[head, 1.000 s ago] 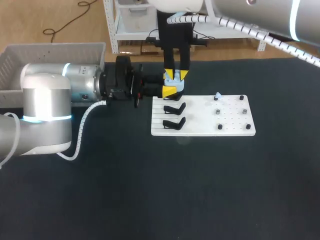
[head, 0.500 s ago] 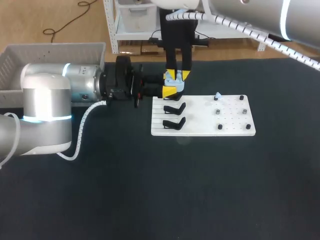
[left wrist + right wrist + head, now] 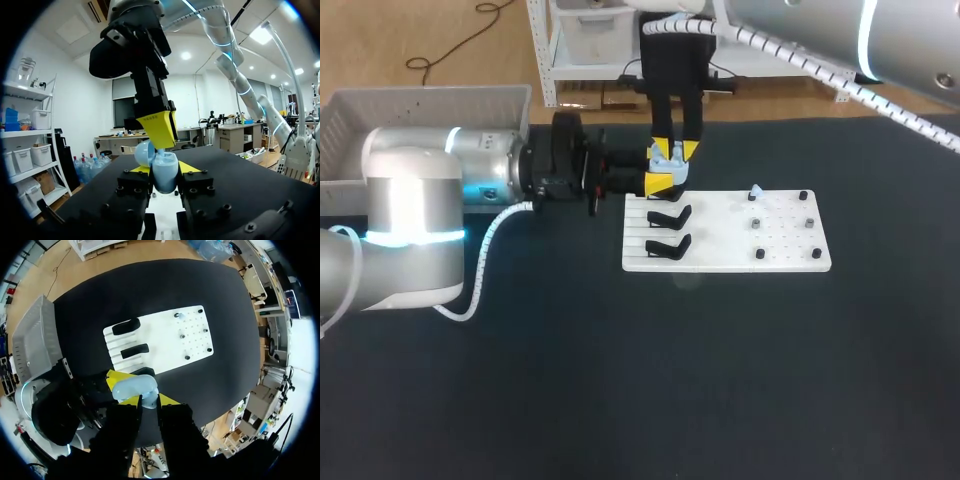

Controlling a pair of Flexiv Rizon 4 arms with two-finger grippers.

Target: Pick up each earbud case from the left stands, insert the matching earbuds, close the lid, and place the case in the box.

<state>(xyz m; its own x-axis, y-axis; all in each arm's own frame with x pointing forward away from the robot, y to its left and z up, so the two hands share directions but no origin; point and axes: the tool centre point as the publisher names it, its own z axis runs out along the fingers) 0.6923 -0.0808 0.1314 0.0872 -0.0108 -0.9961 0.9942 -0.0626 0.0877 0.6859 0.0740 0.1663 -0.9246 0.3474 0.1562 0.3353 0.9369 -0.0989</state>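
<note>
Case: pale blue rounded earbud case (image 3: 165,172) (one even shade)
Board: flat white board (image 3: 790,258), dotted with small black pegs (image 3: 757,223)
Stands: curved black stands (image 3: 668,215)
Table: matt black table (image 3: 620,390)
Left gripper (image 3: 660,182): black, yellow tips

Earbud case (image 3: 666,160) plainly visible between the claws; earbud (image 3: 756,190) too small to make out
</note>
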